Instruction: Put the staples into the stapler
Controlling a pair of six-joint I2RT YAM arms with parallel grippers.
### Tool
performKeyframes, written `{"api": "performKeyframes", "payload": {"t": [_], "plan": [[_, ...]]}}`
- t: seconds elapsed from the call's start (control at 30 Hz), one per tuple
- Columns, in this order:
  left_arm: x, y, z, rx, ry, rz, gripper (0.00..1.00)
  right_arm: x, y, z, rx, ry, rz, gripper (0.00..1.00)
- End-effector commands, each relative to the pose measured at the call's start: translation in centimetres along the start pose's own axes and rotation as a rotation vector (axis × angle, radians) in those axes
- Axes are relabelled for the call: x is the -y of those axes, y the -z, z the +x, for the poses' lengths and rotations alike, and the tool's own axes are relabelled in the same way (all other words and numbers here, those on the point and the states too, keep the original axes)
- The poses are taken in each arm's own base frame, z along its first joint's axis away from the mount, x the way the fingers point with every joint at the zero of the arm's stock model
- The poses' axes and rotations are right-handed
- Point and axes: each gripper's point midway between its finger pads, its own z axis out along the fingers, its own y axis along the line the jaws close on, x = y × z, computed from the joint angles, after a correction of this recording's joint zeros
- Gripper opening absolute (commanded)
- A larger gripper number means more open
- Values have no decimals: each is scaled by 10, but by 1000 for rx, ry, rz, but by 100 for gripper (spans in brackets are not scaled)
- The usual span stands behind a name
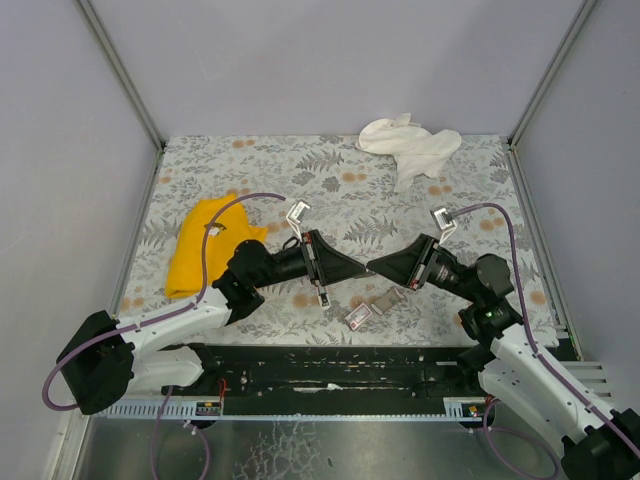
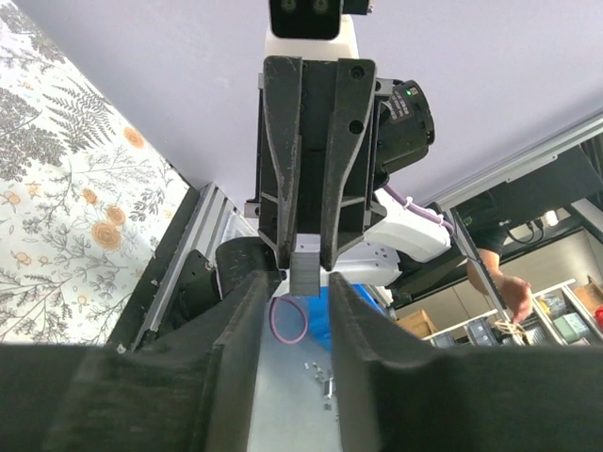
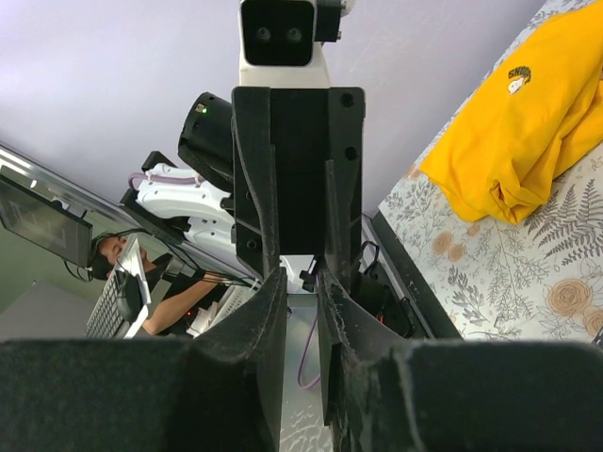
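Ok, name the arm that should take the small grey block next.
Left. The right gripper pinches the grey block, seemingly staples, at its tips; the left gripper is open, its fingers flanking that block, so it likely need only close.

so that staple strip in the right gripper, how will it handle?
Probably very light: the staples are a tiny grey block dwarfed by the right gripper. Likely stiff, since they stick out past the tips without sagging. Smooth metal in a narrow pinch, so they may slip.

I see dark-red staple box (image 1: 360,315) lying flat, grey-brown stapler (image 1: 386,300) just beside it; silvery strip (image 2: 304,266) pinched in right gripper (image 1: 373,266).
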Motion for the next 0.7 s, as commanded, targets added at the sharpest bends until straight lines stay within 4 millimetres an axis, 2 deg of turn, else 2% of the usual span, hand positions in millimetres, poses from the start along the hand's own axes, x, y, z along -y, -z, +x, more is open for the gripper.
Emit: {"api": "performKeyframes", "payload": {"t": [0.0, 0.1, 0.23, 0.3, 0.43, 0.57, 0.67], "plan": [[3, -1, -15, 49, -52, -21, 41, -11, 1, -4, 21, 57, -20, 18], [-10, 3, -20, 52, -79, -105, 64, -2, 4, -4, 13, 91, 54, 17], [-23, 16, -41, 66, -138, -212, 84, 14, 11, -3, -27, 145, 195, 17], [-30, 25, -58, 58, -191, -280, 87, 28, 18, 1, -64, 145, 295, 18], [-52, 52, -91, 34, -282, -465, 89, 46, 25, 8, -94, 137, 381, 17], [-80, 101, -140, 107, -286, -607, 90, 67, 27, 17, -112, 103, 447, 18], [-104, 142, -169, 173, -226, -688, 90, 84, 26, 24, -133, 93, 523, 17]]}}
